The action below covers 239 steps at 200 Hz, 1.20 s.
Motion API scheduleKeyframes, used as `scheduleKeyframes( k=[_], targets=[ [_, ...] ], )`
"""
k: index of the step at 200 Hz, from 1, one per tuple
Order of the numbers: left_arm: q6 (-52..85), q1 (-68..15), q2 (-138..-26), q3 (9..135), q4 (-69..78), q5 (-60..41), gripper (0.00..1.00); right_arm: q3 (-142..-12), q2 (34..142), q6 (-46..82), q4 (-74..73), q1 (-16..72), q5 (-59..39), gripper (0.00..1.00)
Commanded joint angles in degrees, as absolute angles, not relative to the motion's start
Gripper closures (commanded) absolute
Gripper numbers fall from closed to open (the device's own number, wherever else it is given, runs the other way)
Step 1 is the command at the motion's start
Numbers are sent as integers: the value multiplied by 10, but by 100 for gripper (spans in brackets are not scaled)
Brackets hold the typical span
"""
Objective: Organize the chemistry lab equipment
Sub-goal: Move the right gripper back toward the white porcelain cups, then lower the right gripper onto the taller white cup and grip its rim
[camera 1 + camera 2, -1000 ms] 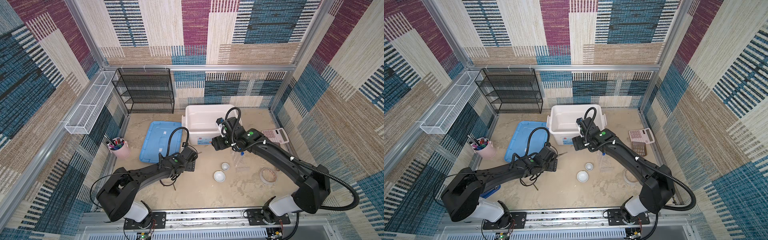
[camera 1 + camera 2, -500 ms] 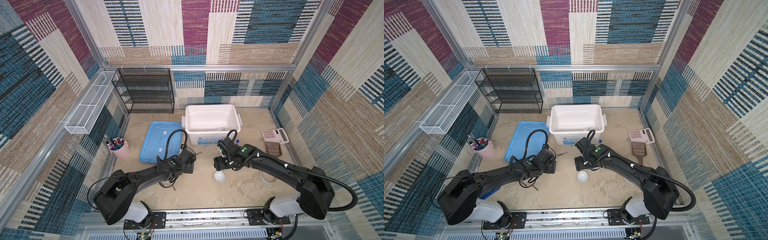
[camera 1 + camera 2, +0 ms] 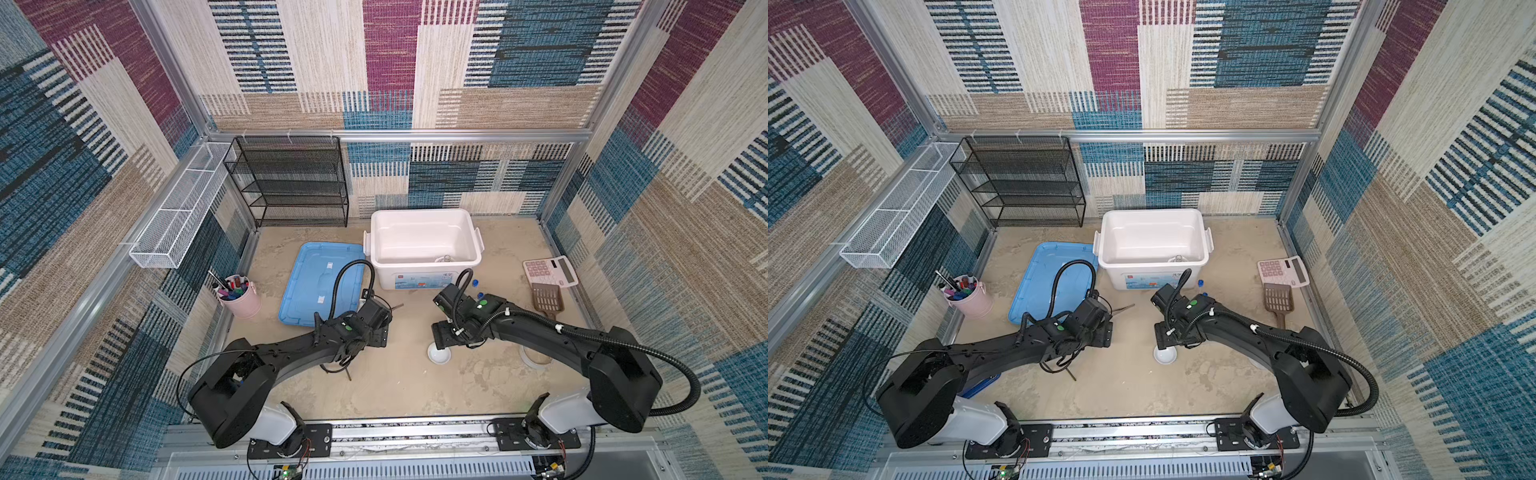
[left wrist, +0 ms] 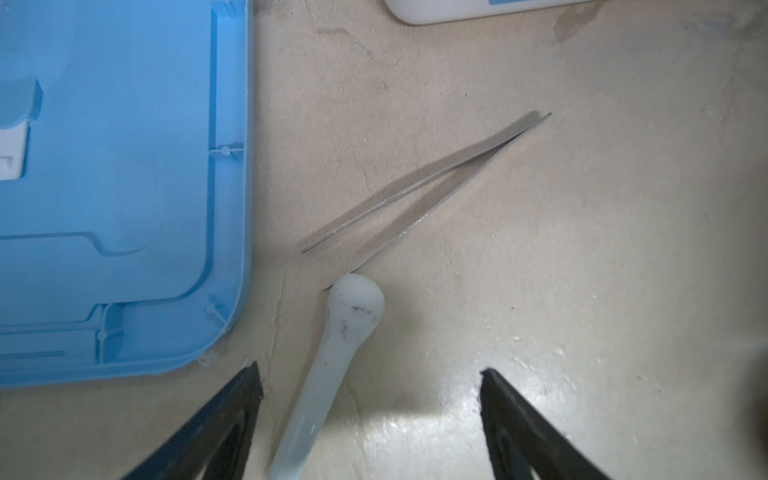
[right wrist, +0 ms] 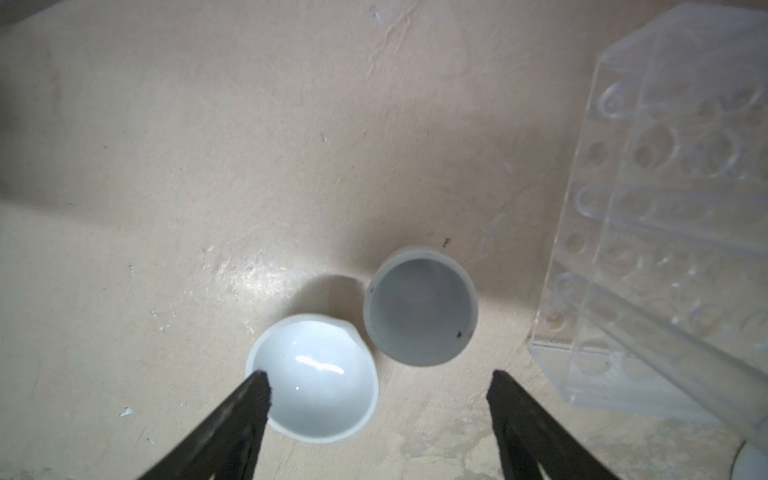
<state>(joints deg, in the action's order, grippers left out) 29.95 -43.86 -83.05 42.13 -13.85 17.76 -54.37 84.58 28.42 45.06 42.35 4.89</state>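
Observation:
My left gripper hangs open low over the floor. The white pestle lies between its fingers, nearer one of them, and neither touches it. The thin tweezers lie just beyond the pestle's head. My right gripper is open above two small white dishes: a shallow one by one fingertip and a deeper one. The clear rack stands beside them with a test tube in it. A small glass flask sits in the white bin. The black ring tripod shows under my left arm.
A blue lid lies left of the bin, close to my left gripper. A pink cup of pens stands at the left wall. A calculator and a brown scoop lie at the right. A black shelf stands at the back.
My right gripper has swung from the bin's front edge down and forward to just above the two dishes. My left arm has shifted only slightly over the pestle.

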Motion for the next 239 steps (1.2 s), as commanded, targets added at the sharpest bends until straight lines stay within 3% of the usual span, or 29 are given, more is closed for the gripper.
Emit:
scheduleKeyframes(
  k=[1,64,135,239],
  targets=[
    [297,-438,-828,421,-134,178,15,-546,858,287,431,420,59,15],
    [298,-438,-825,420,-137,174,15,-545,872,272,414,397,54,17],
    [296,-439,-823,421,-139,170,15,-534,884,256,404,388,40,32],
    [292,-439,-823,426,-145,164,15,-533,902,240,379,386,37,43]
  ],
)
